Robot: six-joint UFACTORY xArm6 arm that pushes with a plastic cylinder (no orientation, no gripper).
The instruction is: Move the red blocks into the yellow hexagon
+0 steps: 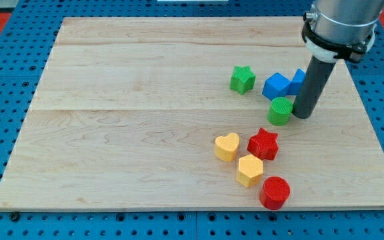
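A yellow hexagon [250, 170] lies at the lower right of the wooden board. A red star [264, 143] touches its upper right side. A red cylinder [275, 193] sits just below and right of the hexagon, close to it or touching it. A yellow heart [227, 147] lies to the hexagon's upper left, beside the red star. My tip [302, 115] stands above and right of the red star, right next to a green cylinder [281, 111].
A green star [243, 79] lies in the upper right area. A blue block [277, 85] sits to its right, and a second blue block [298, 81] is partly hidden behind the rod. The board's right edge [377, 133] is near the rod.
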